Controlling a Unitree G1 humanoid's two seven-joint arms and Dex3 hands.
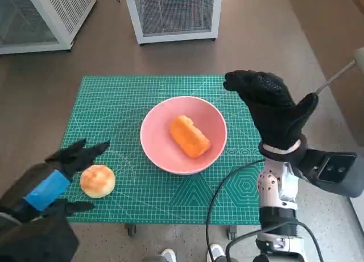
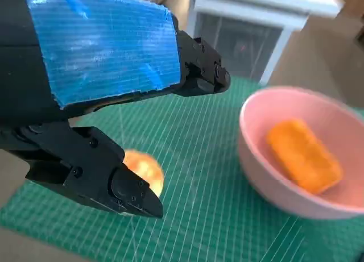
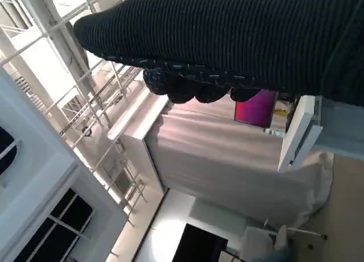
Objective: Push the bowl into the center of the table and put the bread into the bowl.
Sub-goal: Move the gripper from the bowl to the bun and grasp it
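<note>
The pink bowl [image 1: 183, 134] sat near the middle of the green cutting mat [image 1: 114, 103] on the worktop, an orange loaf of bread [image 1: 189, 136] inside it. A round bun [image 1: 97, 181] lay near the mat's front-left corner, between the spread, empty fingers [image 1: 85, 151] of the left hand [image 1: 54, 179]; the left wrist view showed the bun partly hidden behind them. The right hand [image 1: 272, 108] hung raised beside the bowl, gripping nothing, fingers loosely extended.

Brown floor [image 1: 267, 40], two white mesh-fronted cabinets [image 1: 173, 15], green cutting mat [image 1: 114, 103]

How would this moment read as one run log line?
bowl: centered, holds orange bread | round bun: on mat | left hand: open beside bun | right hand: open, raised
</note>
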